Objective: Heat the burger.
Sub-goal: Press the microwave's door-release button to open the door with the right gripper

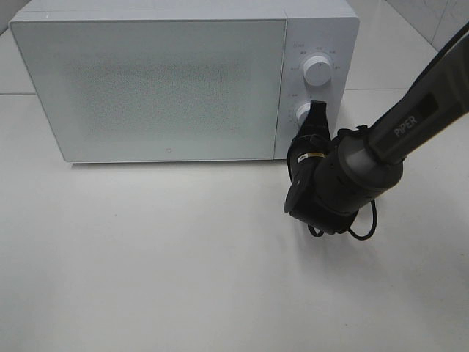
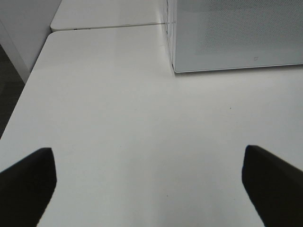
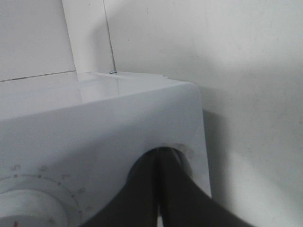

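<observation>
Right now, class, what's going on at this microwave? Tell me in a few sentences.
The right gripper is shut, with its tips at the lower knob of the microwave. The door is closed, and no burger shows in any view. The left gripper hangs open over the table, away from the controls, and holds nothing.

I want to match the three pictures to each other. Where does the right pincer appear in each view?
Exterior high: the right pincer is right of centre, at the microwave's lower knob.
Left wrist: not in it; only the open left pincer shows.
Right wrist: in the foreground, shut, its tips against the microwave.
Shared landmark: the white microwave, in all three views.
</observation>
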`<state>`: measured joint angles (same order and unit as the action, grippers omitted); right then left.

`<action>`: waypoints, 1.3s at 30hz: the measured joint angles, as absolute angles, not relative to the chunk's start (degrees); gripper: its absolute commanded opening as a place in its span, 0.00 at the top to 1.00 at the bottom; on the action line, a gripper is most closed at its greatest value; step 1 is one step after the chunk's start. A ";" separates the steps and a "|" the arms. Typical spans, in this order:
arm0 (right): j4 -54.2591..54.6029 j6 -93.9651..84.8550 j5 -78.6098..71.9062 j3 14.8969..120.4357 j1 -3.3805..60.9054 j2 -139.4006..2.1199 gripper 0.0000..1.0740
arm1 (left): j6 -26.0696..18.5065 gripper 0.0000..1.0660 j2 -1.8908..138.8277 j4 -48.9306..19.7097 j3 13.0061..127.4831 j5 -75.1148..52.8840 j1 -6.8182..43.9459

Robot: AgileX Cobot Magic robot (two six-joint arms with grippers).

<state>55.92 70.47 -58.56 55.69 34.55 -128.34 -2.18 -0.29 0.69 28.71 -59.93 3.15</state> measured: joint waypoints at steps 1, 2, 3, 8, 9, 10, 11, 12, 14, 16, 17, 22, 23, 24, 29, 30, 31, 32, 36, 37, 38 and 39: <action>56.04 70.36 -58.61 55.92 34.55 -128.57 1.00 | -2.18 0.06 -0.29 0.69 28.71 -59.93 3.15; 55.58 70.13 -58.79 56.32 34.43 -128.69 1.00 | -2.18 0.06 -0.29 0.69 28.71 -59.93 3.15; 55.58 70.13 -58.79 56.32 34.43 -128.69 1.00 | -2.18 0.06 -0.29 0.69 28.71 -59.93 3.15; 56.21 69.61 -58.21 56.67 34.26 -128.74 1.00 | -2.18 0.06 -0.29 0.69 28.71 -59.93 3.15; 56.32 68.98 -57.70 56.84 34.09 -128.74 1.00 | -2.18 0.06 -0.29 0.69 28.71 -59.93 3.15; 56.32 68.70 -57.30 56.89 33.92 -128.74 1.00 | -2.18 0.06 -0.29 0.69 28.71 -59.93 3.15; 56.32 68.70 -57.30 56.89 33.92 -128.74 1.00 | -2.18 0.06 -0.29 0.69 28.71 -59.93 3.15; 56.32 68.58 -57.30 56.89 33.92 -128.74 1.00 | -2.18 0.06 -0.29 0.69 28.71 -59.93 3.15; 56.32 67.90 -57.07 56.89 33.92 -128.69 1.00 | -2.18 0.06 -0.29 0.69 28.71 -59.93 3.15; 56.32 67.32 -56.89 56.89 33.86 -128.63 1.00 | -2.18 0.06 -0.29 0.69 28.71 -59.93 3.15; 56.32 66.69 -56.04 56.89 33.80 -128.29 1.00 | -2.18 0.06 -0.29 0.69 28.71 -59.93 3.15; 55.46 65.95 -53.97 56.21 33.17 -127.20 1.00 | -2.18 0.06 -0.29 0.69 28.71 -59.93 3.15; 55.18 65.78 -53.80 56.09 33.12 -127.08 1.00 | -2.18 0.06 -0.29 0.69 28.71 -59.93 3.15; 54.66 65.78 -53.29 55.63 32.77 -126.51 1.00 | -2.18 0.06 -0.29 0.69 28.71 -59.93 3.15; 52.02 65.78 -51.57 54.14 32.09 -125.08 1.00 | -2.18 0.06 -0.29 0.69 28.71 -59.93 3.15; 52.02 65.78 -51.57 54.14 32.09 -125.08 1.00 | -2.18 0.06 -0.29 0.69 28.71 -59.93 3.15; 51.28 65.66 -51.39 53.00 32.09 -124.05 1.00 | -2.18 0.06 -0.29 0.69 28.71 -59.93 3.15; 51.28 65.66 -51.39 53.00 32.09 -124.05 1.00 | -2.18 0.06 -0.29 0.69 28.71 -59.93 3.15; 51.05 65.60 -52.02 50.59 32.31 -122.56 1.00 | -2.18 0.06 -0.29 0.69 28.71 -59.93 3.15; 51.05 65.55 -53.74 49.16 32.20 -121.75 1.00 | -2.18 0.06 -0.29 0.69 28.71 -59.93 3.15; 51.05 65.55 -53.74 49.16 32.20 -121.75 1.00 | -2.18 0.06 -0.29 0.69 28.71 -59.93 3.15; 51.05 65.49 -53.80 48.47 32.20 -121.18 1.00 | -2.18 0.06 -0.29 0.69 28.71 -59.93 3.15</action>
